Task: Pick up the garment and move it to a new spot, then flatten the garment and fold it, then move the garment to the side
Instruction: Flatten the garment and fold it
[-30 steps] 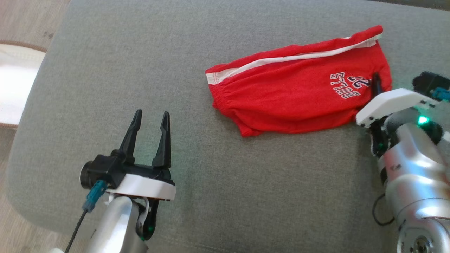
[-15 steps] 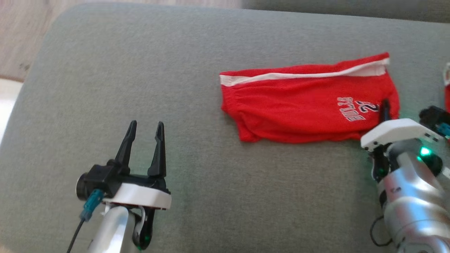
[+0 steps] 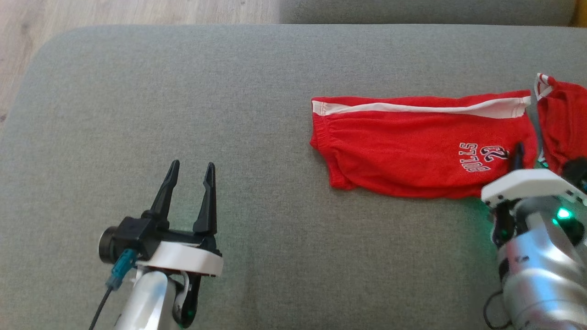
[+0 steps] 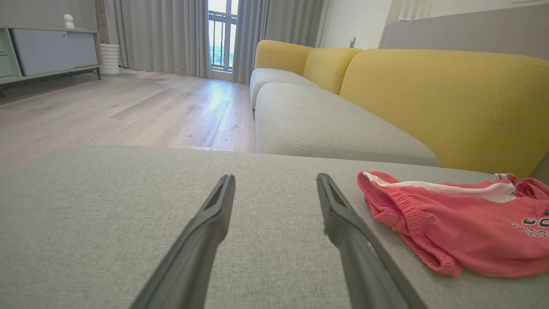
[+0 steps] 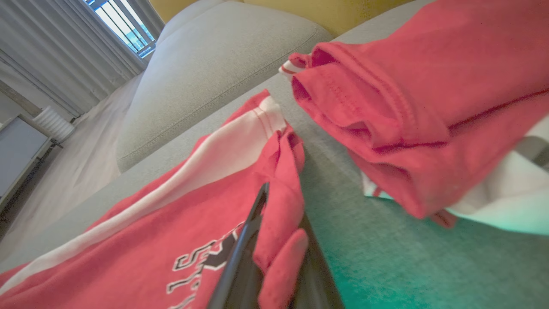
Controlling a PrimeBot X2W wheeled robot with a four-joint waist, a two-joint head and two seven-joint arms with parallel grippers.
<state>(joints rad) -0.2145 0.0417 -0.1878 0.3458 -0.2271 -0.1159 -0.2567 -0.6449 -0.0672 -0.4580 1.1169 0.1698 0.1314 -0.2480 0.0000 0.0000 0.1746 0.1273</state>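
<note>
Cushion (image 3: 160,91) bare left, second garment (image 3: 562,123) beside garment (image 3: 412,146)

Head camera looks down; both wrist cameras sit low, sharing garment (image 3: 412,151)

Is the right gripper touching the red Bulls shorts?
Touching. The right wrist view shows the right gripper pinching a fold of the red Bulls shorts between its fingers.

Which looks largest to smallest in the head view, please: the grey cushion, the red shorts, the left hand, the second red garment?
1. Grey cushion
2. Red shorts
3. Left hand and second red garment: unsure; garment cropped, hand nearer.
</note>
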